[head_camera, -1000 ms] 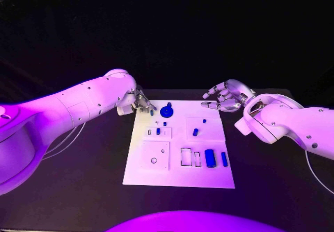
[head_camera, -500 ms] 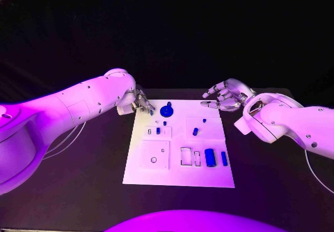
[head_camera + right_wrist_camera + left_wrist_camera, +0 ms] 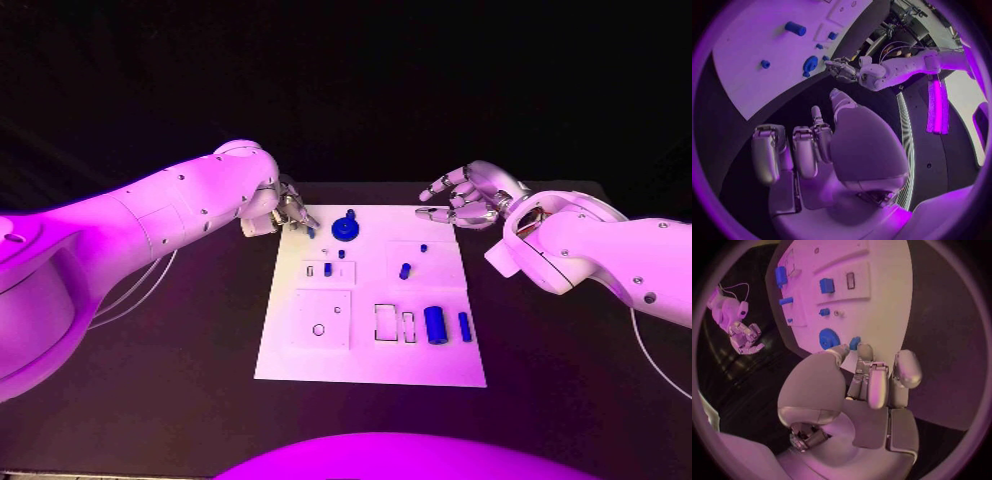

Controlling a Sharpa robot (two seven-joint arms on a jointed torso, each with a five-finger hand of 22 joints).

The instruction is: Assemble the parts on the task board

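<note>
Assembly barely begun on the flat white task board (image 3: 372, 300).
Your left hand (image 3: 289, 212) pinches a small blue peg (image 3: 310, 231); your right hand (image 3: 464, 198) hovers spread, empty; most parts lie loose.

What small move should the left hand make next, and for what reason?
Probably lift the small blue part a little off the task board. The left hand seems to pinch it at the board's far left corner, beside the round blue part. The right hand hangs open off the far right corner, so it cannot help.

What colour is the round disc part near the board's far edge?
Blue; the round disc part shows best in the left wrist view.
</note>
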